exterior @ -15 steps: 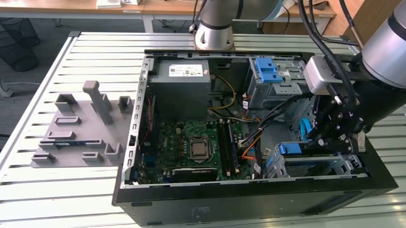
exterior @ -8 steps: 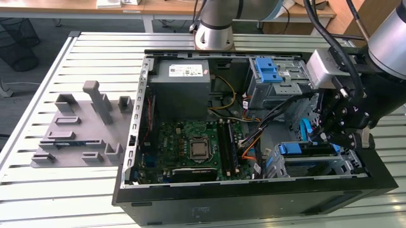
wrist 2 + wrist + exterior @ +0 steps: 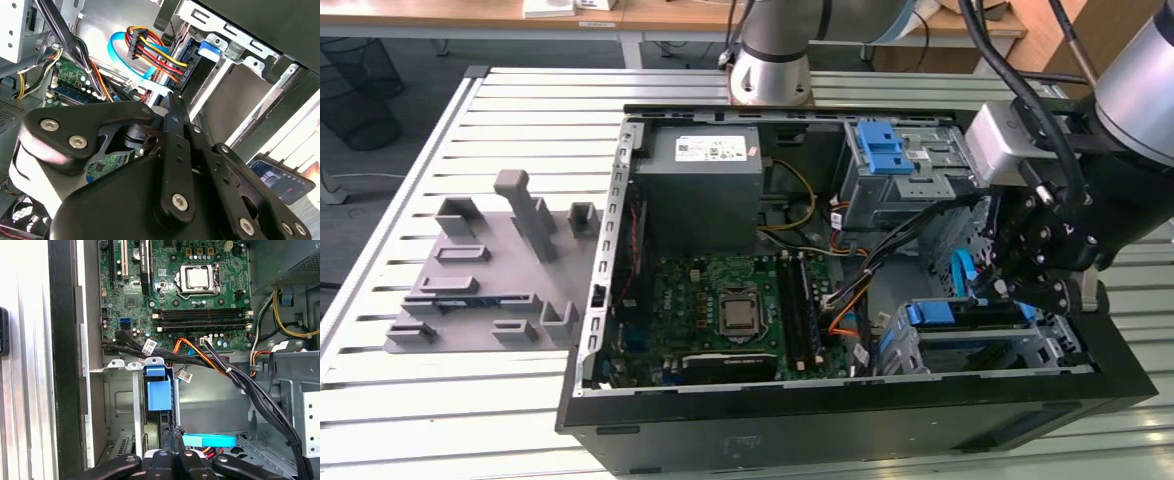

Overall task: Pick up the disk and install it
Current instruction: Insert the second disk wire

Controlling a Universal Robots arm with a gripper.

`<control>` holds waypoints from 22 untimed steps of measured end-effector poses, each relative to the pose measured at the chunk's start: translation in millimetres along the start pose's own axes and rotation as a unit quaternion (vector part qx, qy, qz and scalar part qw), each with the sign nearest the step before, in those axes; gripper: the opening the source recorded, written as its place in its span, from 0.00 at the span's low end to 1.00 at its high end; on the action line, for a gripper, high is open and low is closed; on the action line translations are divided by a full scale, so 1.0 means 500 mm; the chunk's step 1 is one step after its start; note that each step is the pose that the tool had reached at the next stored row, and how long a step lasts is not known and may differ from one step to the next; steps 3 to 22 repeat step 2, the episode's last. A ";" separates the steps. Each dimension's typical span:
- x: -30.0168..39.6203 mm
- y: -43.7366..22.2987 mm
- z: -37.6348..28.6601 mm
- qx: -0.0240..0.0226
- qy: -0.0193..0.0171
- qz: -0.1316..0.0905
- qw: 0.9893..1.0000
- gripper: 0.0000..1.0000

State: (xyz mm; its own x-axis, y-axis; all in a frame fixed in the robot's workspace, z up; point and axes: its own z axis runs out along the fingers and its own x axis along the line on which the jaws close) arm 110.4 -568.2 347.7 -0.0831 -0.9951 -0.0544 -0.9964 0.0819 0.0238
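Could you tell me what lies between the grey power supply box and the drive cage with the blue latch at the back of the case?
In the exterior view, yellow and black cables run between the power supply box and the drive cage.

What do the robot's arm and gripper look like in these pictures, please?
The arm has silver-grey round segments, with black cables running alongside. The gripper is a black linkage of flat bars joined by silver screws, mounted below a light grey block.
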 end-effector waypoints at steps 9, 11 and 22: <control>0.000 0.000 0.000 0.000 0.000 0.000 1.000 0.11; 0.000 0.000 0.000 0.000 0.000 0.000 1.000 0.11; 0.000 0.000 0.000 0.000 0.000 0.000 1.000 0.11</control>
